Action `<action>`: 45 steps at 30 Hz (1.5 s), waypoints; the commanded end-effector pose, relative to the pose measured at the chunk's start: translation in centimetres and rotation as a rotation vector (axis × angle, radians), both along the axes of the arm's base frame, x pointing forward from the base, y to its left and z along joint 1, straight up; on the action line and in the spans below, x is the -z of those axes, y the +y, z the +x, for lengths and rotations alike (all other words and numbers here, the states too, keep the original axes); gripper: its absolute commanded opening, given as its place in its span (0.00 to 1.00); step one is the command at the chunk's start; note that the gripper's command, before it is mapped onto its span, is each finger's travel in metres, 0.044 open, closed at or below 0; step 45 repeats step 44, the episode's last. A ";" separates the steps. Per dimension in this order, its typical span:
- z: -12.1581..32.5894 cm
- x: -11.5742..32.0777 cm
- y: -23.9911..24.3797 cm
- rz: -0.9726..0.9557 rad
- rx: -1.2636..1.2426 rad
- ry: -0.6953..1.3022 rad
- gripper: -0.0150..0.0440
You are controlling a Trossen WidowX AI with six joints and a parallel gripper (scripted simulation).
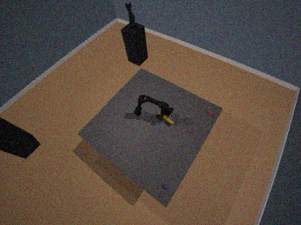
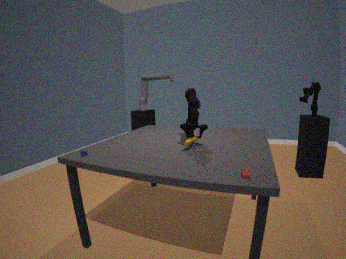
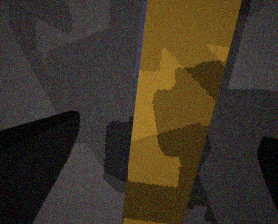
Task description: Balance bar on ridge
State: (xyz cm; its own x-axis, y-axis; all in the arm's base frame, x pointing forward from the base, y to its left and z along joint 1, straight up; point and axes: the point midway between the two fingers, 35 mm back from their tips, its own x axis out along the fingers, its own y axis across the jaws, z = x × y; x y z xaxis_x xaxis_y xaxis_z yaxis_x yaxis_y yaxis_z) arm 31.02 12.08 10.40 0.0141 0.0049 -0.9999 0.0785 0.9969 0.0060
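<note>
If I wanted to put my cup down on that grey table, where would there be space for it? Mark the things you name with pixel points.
The grey table [image 1: 130, 157] [image 2: 150, 163] shows bare top between the blue block [image 1: 164, 187] [image 2: 83, 153] and the red block [image 1: 210, 113] [image 2: 245, 174], along the edge joining their corners. It's crowded mid-table, where the gripper [image 1: 167, 114] [image 2: 193, 133] [image 3: 169, 133] stands over the yellow bar [image 1: 168, 120] [image 2: 191, 141] [image 3: 170, 115].

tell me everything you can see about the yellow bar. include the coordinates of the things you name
The yellow bar [image 1: 167, 119] [image 2: 191, 140] [image 3: 170, 100] is long, straight and flat-faced, plain yellow with dark shadows across it; its material can't be told. It lies under the gripper [image 2: 194, 132], between the open fingers, with a gap on either side in the wrist view, so neither finger touches it. Dark shadow shows beneath it in the exterior view. Whether it is level, or clear of the table [image 1: 130, 157] [image 2: 125, 161], is too small to tell.
</note>
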 end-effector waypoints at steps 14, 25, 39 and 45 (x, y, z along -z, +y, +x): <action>-0.1 -9.7 0.0 0.006 0.000 -0.013 1.00; -0.1 -9.7 0.0 0.006 0.000 -0.013 1.00; -0.1 -9.7 0.0 0.006 0.000 -0.013 1.00; -0.1 -9.7 0.0 0.006 0.000 -0.013 1.00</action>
